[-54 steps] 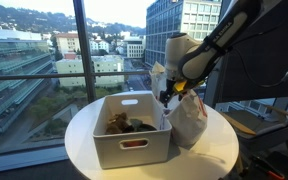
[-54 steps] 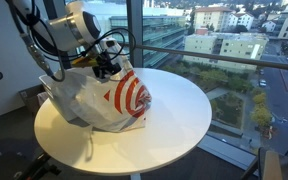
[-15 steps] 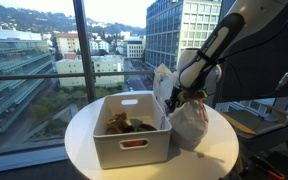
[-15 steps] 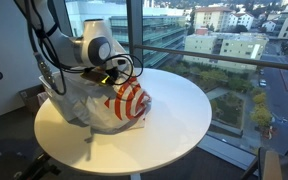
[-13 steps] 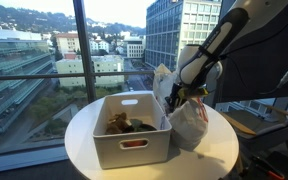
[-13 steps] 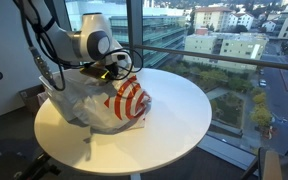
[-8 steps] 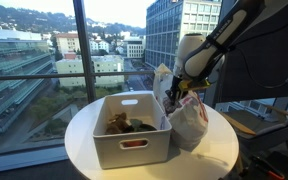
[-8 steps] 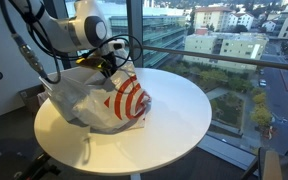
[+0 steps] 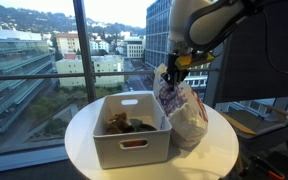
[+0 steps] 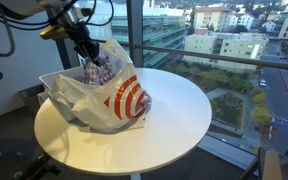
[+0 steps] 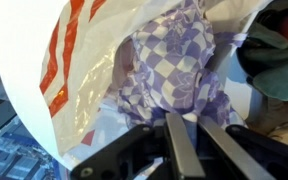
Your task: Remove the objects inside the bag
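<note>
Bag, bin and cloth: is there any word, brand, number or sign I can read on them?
No legible text anywhere.
Bag: red concentric-ring sign, no words.
White bin: no label or sign.
Checked cloth: pattern only.

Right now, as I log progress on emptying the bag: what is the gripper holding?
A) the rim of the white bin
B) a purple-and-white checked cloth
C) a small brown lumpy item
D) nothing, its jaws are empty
B: the gripper is shut on the purple-and-white checked cloth, which hangs from it at the mouth of the bag; the wrist view shows the same cloth between the fingers.
</note>
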Available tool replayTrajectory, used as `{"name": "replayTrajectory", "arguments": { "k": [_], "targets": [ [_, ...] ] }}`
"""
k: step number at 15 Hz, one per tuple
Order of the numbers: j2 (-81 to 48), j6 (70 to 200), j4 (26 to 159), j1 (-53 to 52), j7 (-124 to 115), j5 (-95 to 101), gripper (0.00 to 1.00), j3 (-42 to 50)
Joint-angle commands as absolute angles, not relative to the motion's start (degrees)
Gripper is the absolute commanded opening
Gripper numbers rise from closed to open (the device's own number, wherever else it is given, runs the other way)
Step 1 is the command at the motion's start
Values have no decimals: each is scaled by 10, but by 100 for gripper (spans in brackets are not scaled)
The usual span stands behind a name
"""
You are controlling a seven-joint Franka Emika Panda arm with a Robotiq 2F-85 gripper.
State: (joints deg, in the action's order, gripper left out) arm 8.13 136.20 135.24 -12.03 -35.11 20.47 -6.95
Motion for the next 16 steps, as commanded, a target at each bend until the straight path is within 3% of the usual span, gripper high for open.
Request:
{"name": "replayTrajectory", "arguments": {
  "k": [1,9,16],
  "targets": [
    [154,1322,1344,-114,-382,239,3,-134],
    [243,1381,1295,-120,-402,276,3,-260],
    [236,1541,1291,-60,-408,366,4,-338]
  ]
}}
